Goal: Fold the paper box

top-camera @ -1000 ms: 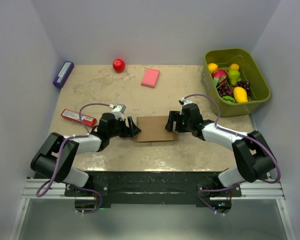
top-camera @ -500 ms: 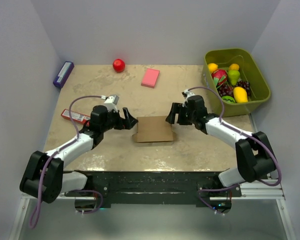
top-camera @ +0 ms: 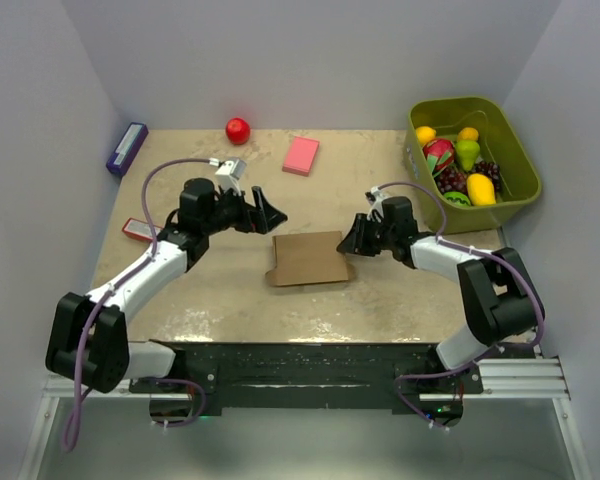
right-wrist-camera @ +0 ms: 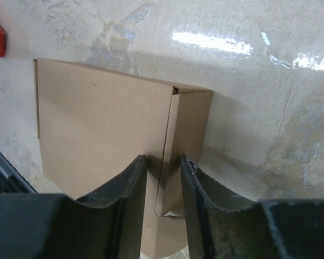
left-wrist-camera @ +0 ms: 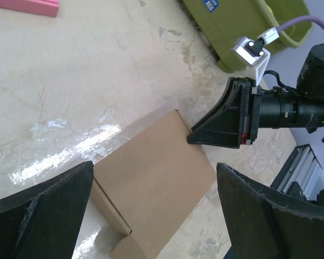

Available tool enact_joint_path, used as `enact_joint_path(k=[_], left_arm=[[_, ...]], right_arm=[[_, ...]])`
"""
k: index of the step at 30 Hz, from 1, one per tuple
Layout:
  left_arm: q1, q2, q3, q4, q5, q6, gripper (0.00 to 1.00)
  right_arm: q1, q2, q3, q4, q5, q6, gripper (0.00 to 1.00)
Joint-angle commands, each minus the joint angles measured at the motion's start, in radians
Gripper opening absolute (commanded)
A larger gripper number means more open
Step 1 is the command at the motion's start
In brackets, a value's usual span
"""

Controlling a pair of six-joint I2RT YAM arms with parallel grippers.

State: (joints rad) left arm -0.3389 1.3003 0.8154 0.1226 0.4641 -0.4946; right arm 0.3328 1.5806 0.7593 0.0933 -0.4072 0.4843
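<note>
Quick headcount: one flat, plain brown cardboard paper box point(top-camera: 308, 258), one small flat pink block point(top-camera: 301, 155), one round red ball point(top-camera: 238, 130), one slim purple box point(top-camera: 126, 148), one flat red packet point(top-camera: 140, 229), and one green plastic bin point(top-camera: 508, 140) with a pile of toy fruit point(top-camera: 460, 165) I can't count cleanly, all on the beige stone-look table point(top-camera: 230, 300). Two arms, one gripper each. The paper box lies flat near the middle of the table. From it, the pink block is at about 12 o'clock, the ball at 11, the bin at 2, the packet at 9 and the purple box at 10. A second ago the left gripper point(top-camera: 272, 212) was right up against the box's 9 o'clock edge. Now that arm has stretched up and away to roughly 10 o'clock of the box, tilted down toward it, with its jaws spread wider than before and nothing between them. The right gripper point(top-camera: 352, 240) has narrowed a lot since then. Its arm reaches in low from 3 o'clock, tips down on the box's 3 o'clock edge, and the fingers point(right-wrist-camera: 130, 189) straddle the fold crease there with a slim gap. Honestly can't tell if it's actually pinching the cardboard. The box also looks a touch more skewed than it did.
</note>
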Motion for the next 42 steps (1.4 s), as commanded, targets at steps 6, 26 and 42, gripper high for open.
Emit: enact_joint_path(k=[6,26,42], left_arm=[[0.032,0.010,-0.041,0.088,0.117,0.016,0.99],[0.031,0.168,-0.117,0.136,0.194,-0.087,1.00],[-0.026,0.320,-0.157,0.442,0.308,-0.315,1.00]], right_arm=[[-0.073,0.042,-0.078,0.060,-0.093,0.016,0.00],[-0.150,0.061,-0.117,0.075,-0.111,0.008,0.00],[-0.150,0.062,-0.109,0.077,-0.110,-0.006,0.00]])
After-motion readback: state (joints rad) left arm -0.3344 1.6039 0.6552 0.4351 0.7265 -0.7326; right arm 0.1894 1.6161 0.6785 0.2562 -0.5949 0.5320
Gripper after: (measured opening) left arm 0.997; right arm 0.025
